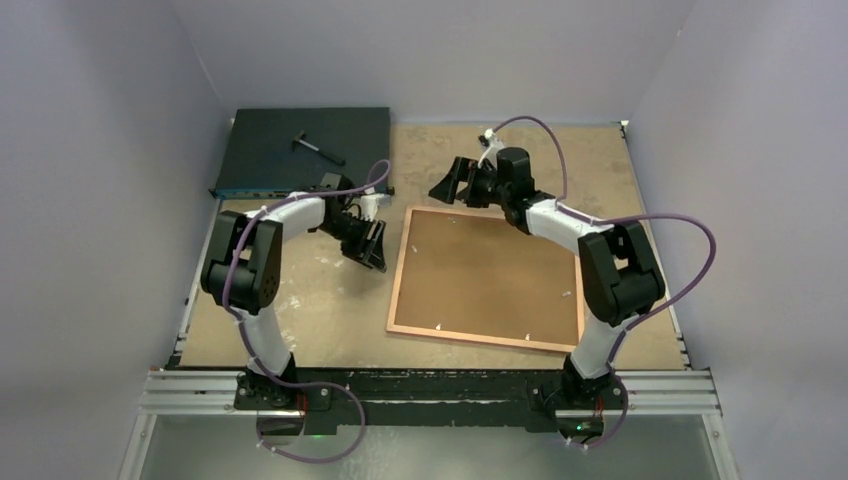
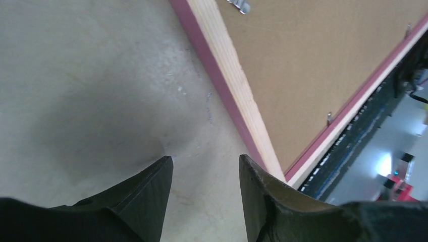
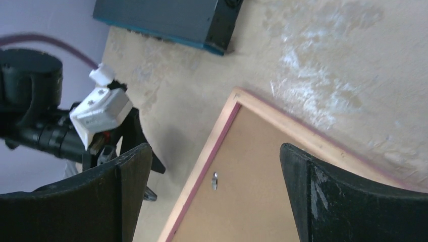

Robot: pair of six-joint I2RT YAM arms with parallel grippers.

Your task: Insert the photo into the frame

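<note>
The frame (image 1: 399, 272) lies back up on the table, with a tan-pink rim and a pink inner edge. A brown backing board (image 1: 490, 275) fills it. The photo is not in view. My left gripper (image 1: 372, 250) is open and empty, low over the bare table just left of the frame's left edge (image 2: 237, 91); in its wrist view the gripper (image 2: 206, 164) has table between its fingers. My right gripper (image 1: 450, 185) is open and empty above the frame's far left corner (image 3: 237, 98); in its wrist view the gripper (image 3: 216, 147) spans the board (image 3: 262, 176).
A dark flat electronics box (image 1: 300, 150) sits at the back left with a small tool (image 1: 318, 147) on top; it also shows in the right wrist view (image 3: 166, 20). Small metal tabs (image 3: 214, 181) hold the board's edges. Grey walls close in three sides.
</note>
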